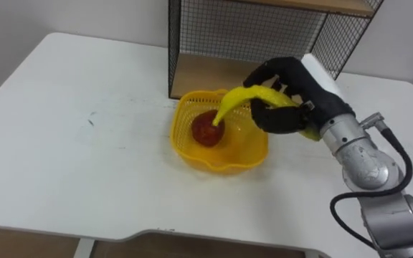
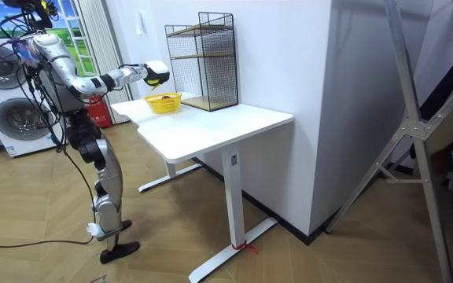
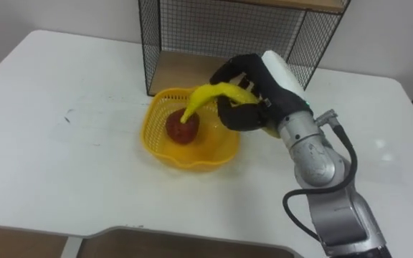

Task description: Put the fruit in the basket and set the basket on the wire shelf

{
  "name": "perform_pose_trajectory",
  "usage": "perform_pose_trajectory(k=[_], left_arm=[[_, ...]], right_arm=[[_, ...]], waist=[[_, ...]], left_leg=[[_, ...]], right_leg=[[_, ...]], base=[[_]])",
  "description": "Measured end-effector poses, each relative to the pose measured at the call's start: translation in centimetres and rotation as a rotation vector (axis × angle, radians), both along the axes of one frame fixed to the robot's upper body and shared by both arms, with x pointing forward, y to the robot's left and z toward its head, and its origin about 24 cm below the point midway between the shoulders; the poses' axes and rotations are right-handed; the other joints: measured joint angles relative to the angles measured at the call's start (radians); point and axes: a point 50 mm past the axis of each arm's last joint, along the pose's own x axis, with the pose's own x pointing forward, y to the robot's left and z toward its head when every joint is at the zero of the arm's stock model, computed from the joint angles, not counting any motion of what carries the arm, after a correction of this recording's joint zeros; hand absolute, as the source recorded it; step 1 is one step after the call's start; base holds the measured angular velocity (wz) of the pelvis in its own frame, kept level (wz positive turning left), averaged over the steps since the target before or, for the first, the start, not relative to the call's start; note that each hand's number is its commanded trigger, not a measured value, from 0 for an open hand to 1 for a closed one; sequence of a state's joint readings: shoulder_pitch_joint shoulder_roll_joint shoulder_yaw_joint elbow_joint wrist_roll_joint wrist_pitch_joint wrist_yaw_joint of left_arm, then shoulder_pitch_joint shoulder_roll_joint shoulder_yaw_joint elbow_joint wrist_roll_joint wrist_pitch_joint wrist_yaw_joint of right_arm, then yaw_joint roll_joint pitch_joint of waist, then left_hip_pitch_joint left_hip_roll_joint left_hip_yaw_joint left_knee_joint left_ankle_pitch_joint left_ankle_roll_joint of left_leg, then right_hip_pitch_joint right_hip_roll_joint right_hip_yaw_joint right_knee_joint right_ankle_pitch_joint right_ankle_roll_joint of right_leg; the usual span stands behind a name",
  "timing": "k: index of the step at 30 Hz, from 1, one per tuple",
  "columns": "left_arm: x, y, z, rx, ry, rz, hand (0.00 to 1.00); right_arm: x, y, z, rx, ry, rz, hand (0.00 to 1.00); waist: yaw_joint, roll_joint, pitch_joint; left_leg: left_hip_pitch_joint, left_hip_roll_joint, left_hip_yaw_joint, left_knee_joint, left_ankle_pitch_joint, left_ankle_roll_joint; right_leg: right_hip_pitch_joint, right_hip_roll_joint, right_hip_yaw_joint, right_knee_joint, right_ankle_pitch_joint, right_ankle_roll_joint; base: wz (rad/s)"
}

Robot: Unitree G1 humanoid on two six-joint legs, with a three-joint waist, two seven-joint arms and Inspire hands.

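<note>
A yellow plastic basket (image 1: 229, 154) (image 3: 192, 158) sits on the white table (image 1: 77, 158) in front of the wire shelf (image 1: 264, 36). A red fruit (image 1: 206, 131) (image 3: 181, 127) lies inside it. My right hand (image 1: 292, 97) (image 3: 253, 89) hovers over the basket's right rim, its fingers curled round a yellow banana (image 1: 244, 98) (image 3: 210, 96). The banana's tip points down toward the red fruit. In the room view I stand at the table's front side with the right hand (image 2: 154, 75) above the basket (image 2: 163, 102).
The wire shelf (image 3: 228, 29) (image 2: 207, 59) has black mesh walls and wooden boards, standing at the table's back edge against the wall. Bare tabletop spreads left of the basket and in front of it. Washing machines (image 2: 6, 110) stand behind me.
</note>
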State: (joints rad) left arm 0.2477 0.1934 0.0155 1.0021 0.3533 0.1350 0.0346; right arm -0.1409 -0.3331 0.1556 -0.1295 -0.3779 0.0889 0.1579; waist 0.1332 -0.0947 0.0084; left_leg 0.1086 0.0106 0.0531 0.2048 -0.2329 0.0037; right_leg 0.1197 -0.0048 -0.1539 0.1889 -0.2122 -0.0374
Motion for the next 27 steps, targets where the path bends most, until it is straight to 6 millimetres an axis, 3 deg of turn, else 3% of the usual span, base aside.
perform_pose_trajectory(k=[8, 11, 12, 13, 14, 15, 27], left_arm=[[0.3, -0.3, 0.0, -0.013, -0.012, -0.008, 0.0], [0.6, -0.4, -0.1, -0.017, -0.018, -0.011, 0.0], [0.7, -0.4, -0.1, -0.017, -0.019, -0.015, 0.0], [0.8, -0.5, -0.1, -0.018, -0.019, -0.017, 0.0], [0.9, -0.5, -0.1, -0.019, -0.022, -0.02, 0.0], [1.0, -0.5, -0.1, -0.019, -0.024, -0.02, 0.0], [1.0, -0.7, -0.1, -0.022, -0.022, -0.031, 0.0]], right_arm=[[0.1, 1.4, -1.4, 0.028, 0.063, 0.03, 1.0], [0.2, 1.8, -1.6, 0.028, 0.082, 0.045, 1.0], [0.2, 2.1, -1.5, 0.025, 0.082, 0.058, 0.69], [0.3, 2.2, -1.5, 0.024, 0.082, 0.064, 0.53], [0.4, 2.3, -1.4, 0.022, 0.082, 0.072, 0.04], [0.5, 2.3, -1.4, 0.021, 0.082, 0.073, 0.0], [0.8, 2.3, -1.3, 0.007, 0.082, 0.074, 0.0]], waist=[[0.015, 0.0, 0.0013], [0.018, 0.009, 0.0071], [0.018, 0.011, 0.0089], [0.018, 0.012, 0.0093], [0.018, 0.014, 0.0095], [0.018, 0.016, 0.0087], [0.021, 0.015, 0.0055]], left_leg=[[-0.015, -0.001, -0.005, 0.001, 0.0, 0.0], [-0.016, -0.002, -0.005, 0.001, 0.0, 0.0], [-0.016, -0.002, -0.005, 0.001, 0.0, 0.0], [-0.016, -0.002, -0.005, 0.001, 0.0, 0.0], [-0.017, -0.002, -0.005, 0.001, 0.0, 0.0], [-0.017, -0.002, -0.005, 0.001, 0.0, 0.0], [-0.011, -0.003, -0.006, 0.001, 0.001, 0.001]], right_leg=[[0.001, -0.002, -0.011, -0.002, 0.0, 0.0], [0.0, -0.003, -0.012, -0.002, 0.0, 0.0], [0.0, -0.003, -0.012, -0.002, 0.0, 0.0], [0.0, -0.003, -0.012, -0.002, 0.0, 0.0], [0.0, -0.003, -0.012, -0.002, 0.0, 0.0], [0.0, -0.003, -0.013, -0.003, 0.0, 0.0], [0.001, -0.003, -0.013, -0.003, 0.0, 0.001]], base=[[0.02], [0.01], [0.0], [0.0], [0.0], [0.0], [0.0]])
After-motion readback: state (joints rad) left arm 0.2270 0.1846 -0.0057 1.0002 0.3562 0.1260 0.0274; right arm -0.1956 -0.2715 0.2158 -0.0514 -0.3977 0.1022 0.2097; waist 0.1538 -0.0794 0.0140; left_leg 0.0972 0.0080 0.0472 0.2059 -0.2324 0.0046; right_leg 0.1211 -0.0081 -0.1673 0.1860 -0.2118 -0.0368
